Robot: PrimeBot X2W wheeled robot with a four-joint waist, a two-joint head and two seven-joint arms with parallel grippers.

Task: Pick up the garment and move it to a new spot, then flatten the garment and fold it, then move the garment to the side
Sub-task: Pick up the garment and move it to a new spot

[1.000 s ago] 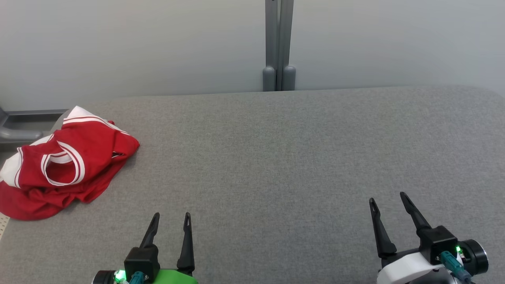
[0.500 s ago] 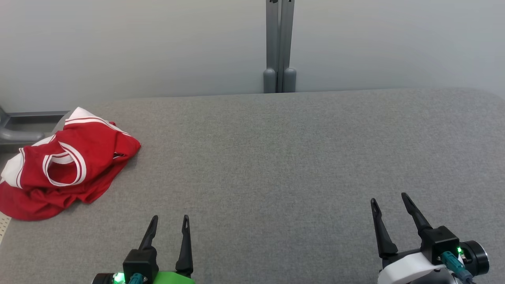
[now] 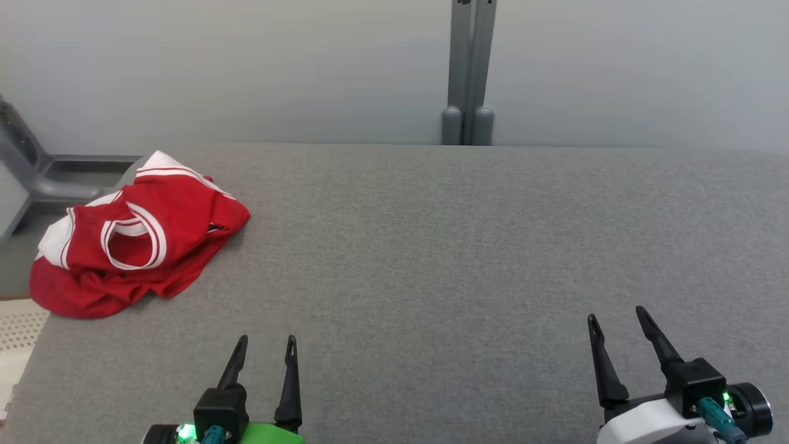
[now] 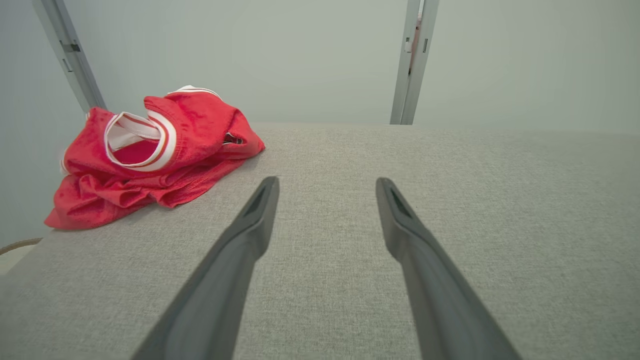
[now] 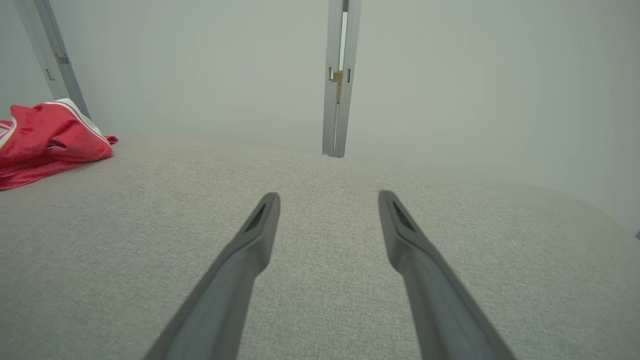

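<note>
Nearest to us, at the bottom of the head view, our left gripper sat at the lower left. Its two dark fingers pointed away from us, spread wide, with nothing between them. Our right gripper sat at the lower right, its fingers leaning a little toward our left, the jaws likewise wide and empty. In both wrist views we saw only bare cloth in the gap between the fingers, and the tips were well clear above it. Both grippers were over the near part of the grey fabric-covered table, which ran broad and flat ahead of us. Farther out and well to the left of our left gripper lay the red jersey, apart from both grippers. It was crumpled in a loose heap at the table's left edge near the far corner. A white-trimmed opening faced upward, a white band showed at its far side, and its left part seemed to reach just past the edge. Off the table beside it we saw a pale perforated surface and, farther back, a grey metal frame. Behind the table's far edge stood a grey upright post against a plain pale wall.
</note>
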